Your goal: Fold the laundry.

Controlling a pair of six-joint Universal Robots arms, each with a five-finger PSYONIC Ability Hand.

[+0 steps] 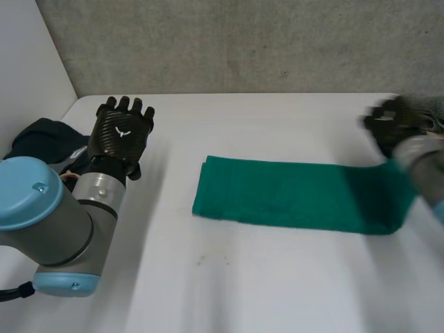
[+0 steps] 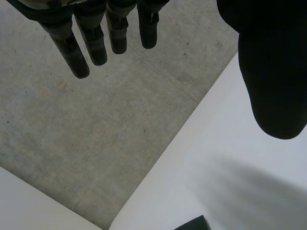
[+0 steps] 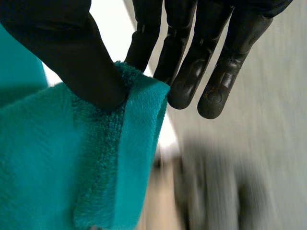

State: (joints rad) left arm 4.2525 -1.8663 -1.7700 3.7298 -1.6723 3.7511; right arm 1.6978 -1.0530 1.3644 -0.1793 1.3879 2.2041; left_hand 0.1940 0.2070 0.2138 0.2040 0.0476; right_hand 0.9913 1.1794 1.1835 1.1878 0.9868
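A dark cloth (image 1: 35, 139) lies at the table's (image 1: 243, 291) left edge. The left hand (image 1: 123, 132) hovers just beside it, fingers (image 2: 91, 43) straight and relaxed — holding nothing. A long green towel (image 1: 277, 198) lies across the table's middle. Its right end rises to the right hand (image 1: 392, 125), whose thumb pins the towel's hemmed edge against the fingers — a pinch, plain in the right wrist view.

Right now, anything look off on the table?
Nothing spilled or damaged. The green towel lies in a strip, one end pinched by the right robot hand. Only oddity: dark cloth bunched by the left arm.
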